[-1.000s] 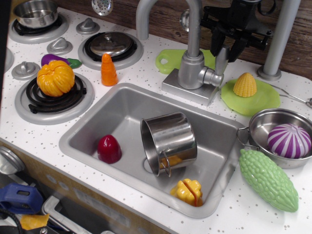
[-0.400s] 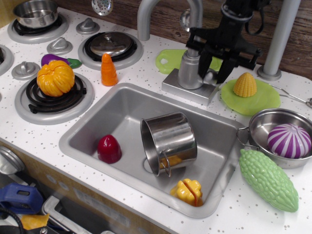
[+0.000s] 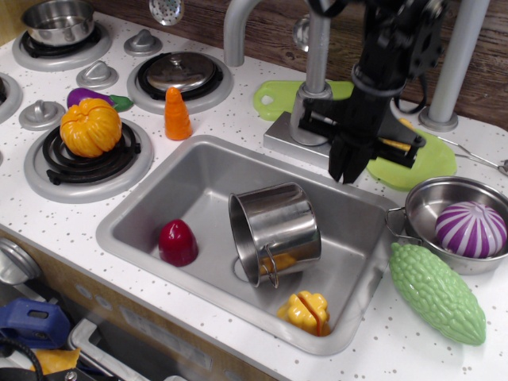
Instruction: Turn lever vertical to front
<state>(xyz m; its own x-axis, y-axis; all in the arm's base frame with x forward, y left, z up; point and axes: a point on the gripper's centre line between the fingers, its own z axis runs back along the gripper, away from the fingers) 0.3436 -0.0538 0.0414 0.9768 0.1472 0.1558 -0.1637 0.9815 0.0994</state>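
Observation:
My black gripper hangs over the back rim of the sink, just in front of and to the right of the faucet base, with its fingers pointing down. The fingers form one dark mass, so I cannot tell whether they are open or shut. The lever is hidden behind the gripper and the arm. The tall curved spout stands just left of the arm.
A steel pot lies tipped in the sink with a red toy and a yellow toy. A green plate, a bowl with a purple onion and a green gourd are at the right. A grey post stands behind.
The gripper has dropped from above the faucet down past its right side to the sink's back rim. The lever stood upright beside the hub a second ago; it is now covered.

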